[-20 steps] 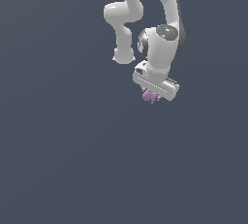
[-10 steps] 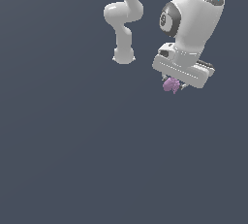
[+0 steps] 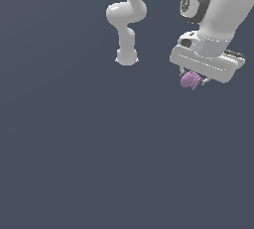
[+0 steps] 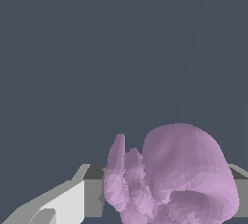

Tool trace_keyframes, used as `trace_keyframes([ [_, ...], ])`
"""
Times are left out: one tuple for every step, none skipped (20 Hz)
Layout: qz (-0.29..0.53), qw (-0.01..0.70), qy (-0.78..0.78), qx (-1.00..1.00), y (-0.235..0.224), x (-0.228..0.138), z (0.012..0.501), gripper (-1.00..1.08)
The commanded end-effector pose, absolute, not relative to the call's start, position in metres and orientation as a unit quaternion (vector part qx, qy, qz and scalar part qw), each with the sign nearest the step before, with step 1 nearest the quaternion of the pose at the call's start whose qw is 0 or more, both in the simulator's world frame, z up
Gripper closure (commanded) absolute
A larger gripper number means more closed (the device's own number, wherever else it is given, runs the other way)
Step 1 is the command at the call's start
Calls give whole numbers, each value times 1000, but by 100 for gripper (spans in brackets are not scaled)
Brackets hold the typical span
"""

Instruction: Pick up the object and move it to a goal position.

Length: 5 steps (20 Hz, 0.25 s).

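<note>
The gripper (image 3: 194,78) is clenched on the object (image 3: 190,80), which hangs under the white hand, clear of the grey floor (image 3: 99,163), so it can be carried. In the wrist view the object (image 4: 174,179) sits against a finger (image 4: 72,201), lodged deep enough, by my judgement, to ride along; no goal marker shows.

Overall light: even and soft, moderately dim; flat dark slate-grey backdrop in both views, no gradient or vignette at the edges
Arm (image 3: 218,15): white shell brightest on upward faces, greyer underneath, so light seems to come from above; no hard glare
Shadows: no cast shadow visible on the backdrop
Object (image 4: 174,179): smoothly shaded, paler on its upper surface; faceted mesh edges visible up close
Sharpness: crisp render; no blur, noise or lens distortion
</note>
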<state>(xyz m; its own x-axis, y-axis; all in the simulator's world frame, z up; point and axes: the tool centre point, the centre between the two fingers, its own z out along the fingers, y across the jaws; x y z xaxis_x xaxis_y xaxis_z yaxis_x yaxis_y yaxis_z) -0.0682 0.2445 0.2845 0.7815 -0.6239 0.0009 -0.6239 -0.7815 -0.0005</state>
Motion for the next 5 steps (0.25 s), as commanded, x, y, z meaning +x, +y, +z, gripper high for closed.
trace_keyframes([
  [0, 0, 331, -944, 249, -67, 289, 108],
  [0, 0, 331, -944, 250, -66, 290, 108],
  [0, 0, 331, -944, 250, -66, 291, 108],
  [0, 0, 331, -944, 251, -66, 291, 108],
  [0, 0, 331, -944, 251, -66, 291, 108],
])
